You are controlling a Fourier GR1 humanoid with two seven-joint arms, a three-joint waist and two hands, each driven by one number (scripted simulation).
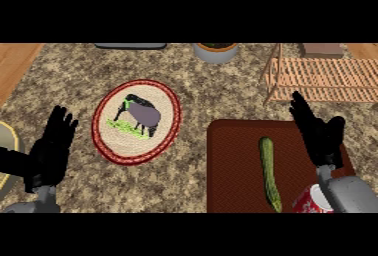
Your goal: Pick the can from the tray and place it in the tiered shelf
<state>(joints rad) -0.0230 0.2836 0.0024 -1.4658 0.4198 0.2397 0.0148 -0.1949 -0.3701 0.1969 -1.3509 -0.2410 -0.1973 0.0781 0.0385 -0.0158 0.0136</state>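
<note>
The left hand (50, 150) is held open at the view's left, fingers straight and pointed up. The right hand (317, 136) is also held open at the right, thumb spread apart. The left forearm (38, 204) and right forearm (352, 194) are seen at the lower edge.

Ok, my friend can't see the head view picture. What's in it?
The robot's open right hand hovers over a dark red tray holding a green cucumber and a red can at its near right corner. A wooden tiered shelf stands beyond it. The open left hand shows at the left, beside a red-rimmed mat.
</note>
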